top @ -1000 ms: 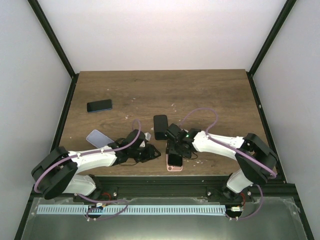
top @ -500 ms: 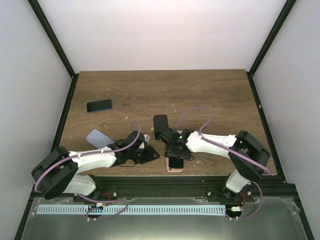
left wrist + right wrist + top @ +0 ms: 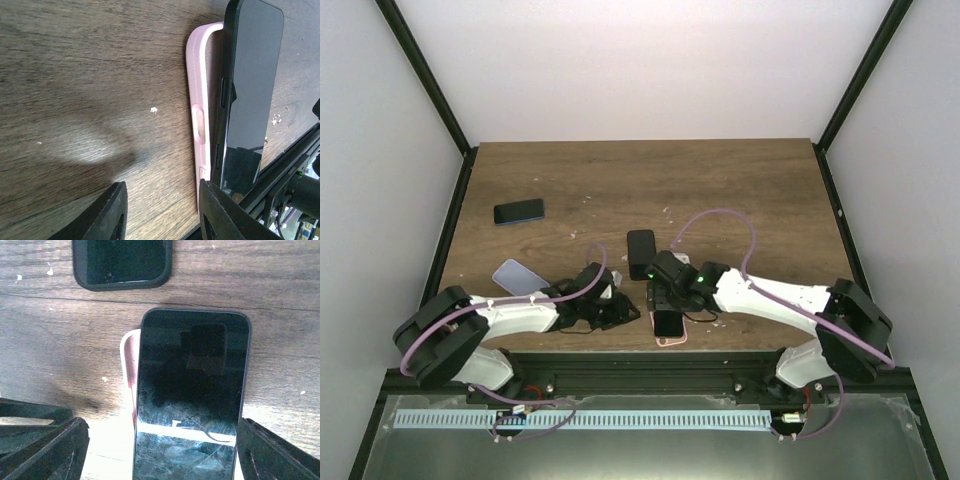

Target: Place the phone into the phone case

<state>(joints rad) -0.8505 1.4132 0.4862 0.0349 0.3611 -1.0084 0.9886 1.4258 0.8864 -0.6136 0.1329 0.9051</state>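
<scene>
You have the phone [image 3: 192,390], a glossy black slab with rounded corners and a smudged glass face, lying on the pink case [image 3: 197,115] at the near edge of the wood-grain worktop [image 3: 620,180]. The case looks like soft matte rubber with moulded button bumps. Its wall shows along one long side of the phone only, and in the left wrist view the phone's dark edge stands above that wall, so it is not seated flush.

Your right tool [image 3: 160,450] straddles the phone with its fingers spread. One is close against the phone's edge and the other is clear of it. Your left tool [image 3: 162,200] is also parted and holds nothing, with bare wood between its fingers (the pink wall sits just beside one of them).

Since half a second ago the right arm's elbow has swung outward. The phone and case have kept their place.

A black slab [image 3: 121,262] with a raised rim lies just beyond the phone. A pale case [image 3: 518,277] and a blue-edged phone [image 3: 519,211] lie well apart to the left.
</scene>
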